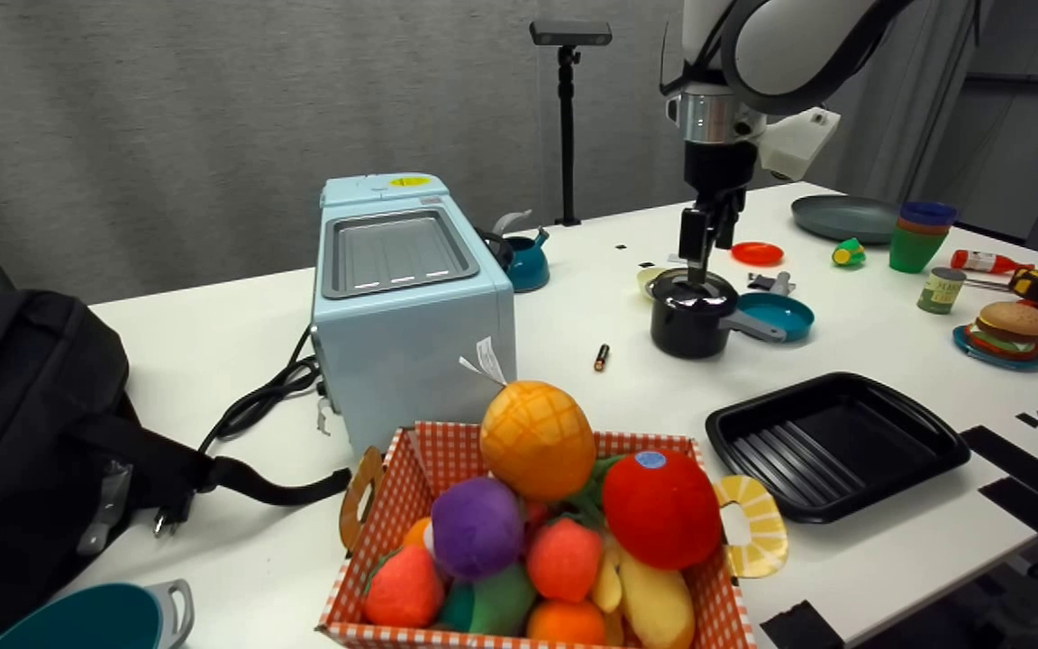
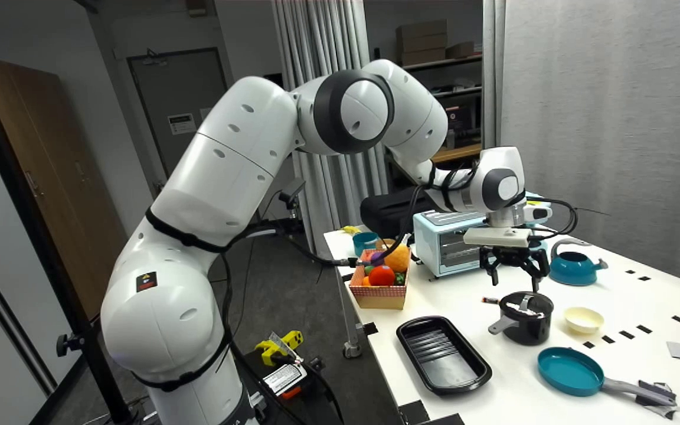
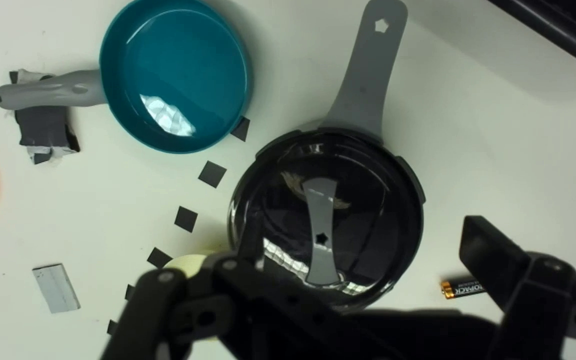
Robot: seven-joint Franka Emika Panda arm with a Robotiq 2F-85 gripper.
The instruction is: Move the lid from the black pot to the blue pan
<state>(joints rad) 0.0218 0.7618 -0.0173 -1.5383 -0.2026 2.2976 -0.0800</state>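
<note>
The lid (image 3: 322, 220) is round, glossy and dark with a grey strap handle. It sits on the black pot (image 1: 688, 332), which also shows in an exterior view (image 2: 530, 330). The pot's grey side handle (image 3: 368, 75) points away from the gripper in the wrist view. The blue pan (image 3: 178, 75) is beside the pot, empty, and shows in both exterior views (image 1: 776, 314) (image 2: 570, 372). My gripper (image 3: 363, 225) is open, pointing down just above the lid (image 2: 515, 284). In the wrist view one finger overlaps the lid's edge; the other is beyond the opposite side, near the battery. Nothing is between the fingers.
A black grill tray (image 2: 443, 354) lies near the table's edge. A pale yellow bowl (image 2: 583, 319) and a battery (image 1: 602, 358) are close to the pot. A blue toaster oven (image 1: 411, 315), a teal kettle (image 2: 573, 268) and a fruit basket (image 1: 402, 478) stand around.
</note>
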